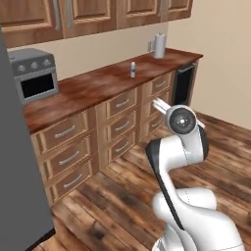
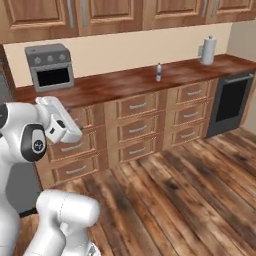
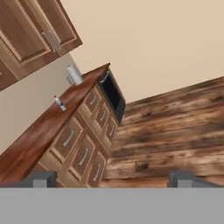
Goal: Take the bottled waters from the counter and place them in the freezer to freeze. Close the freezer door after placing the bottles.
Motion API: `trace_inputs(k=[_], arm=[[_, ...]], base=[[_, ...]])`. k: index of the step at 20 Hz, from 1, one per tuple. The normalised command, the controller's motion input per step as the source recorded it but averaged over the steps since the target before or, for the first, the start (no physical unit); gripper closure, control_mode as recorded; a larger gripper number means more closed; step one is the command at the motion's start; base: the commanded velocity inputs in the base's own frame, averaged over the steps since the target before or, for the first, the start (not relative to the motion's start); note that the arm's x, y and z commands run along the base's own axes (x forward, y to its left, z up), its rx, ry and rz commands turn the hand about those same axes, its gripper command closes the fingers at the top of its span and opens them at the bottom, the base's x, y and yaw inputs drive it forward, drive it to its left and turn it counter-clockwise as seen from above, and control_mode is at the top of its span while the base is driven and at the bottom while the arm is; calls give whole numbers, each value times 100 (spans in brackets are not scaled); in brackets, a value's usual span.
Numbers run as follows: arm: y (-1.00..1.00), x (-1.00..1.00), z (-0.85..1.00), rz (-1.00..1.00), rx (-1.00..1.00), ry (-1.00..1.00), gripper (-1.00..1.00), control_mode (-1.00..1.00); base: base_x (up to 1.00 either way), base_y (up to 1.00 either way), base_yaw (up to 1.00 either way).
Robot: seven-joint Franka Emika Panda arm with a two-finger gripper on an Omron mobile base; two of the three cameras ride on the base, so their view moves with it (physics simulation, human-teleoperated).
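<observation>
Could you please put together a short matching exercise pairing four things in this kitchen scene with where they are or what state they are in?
Things:
1. bottled water
2. paper towel roll
3. toaster oven
4. gripper

Descriptions:
A. far right end of the counter
B. open, holding nothing
C. left end of the counter
D. upright, mid-counter, away from the wall

Pairs: 1-D, 2-A, 3-C, 4-B

Our two base views look from behind the arm, left and right, sharing the counter (image 1: 93, 88), our hand view rolled, facing it from afar
</observation>
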Motion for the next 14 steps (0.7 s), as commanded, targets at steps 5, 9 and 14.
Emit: trace_inputs(k=[5, 9, 14], arm=[[0, 0, 0, 0, 0, 0, -100, 100], [0, 0, 0, 0, 0, 0, -100, 100], [0, 0, 0, 0, 0, 0, -100, 100]], base=[[100, -65, -3], [100, -86, -8], [100, -68, -1]])
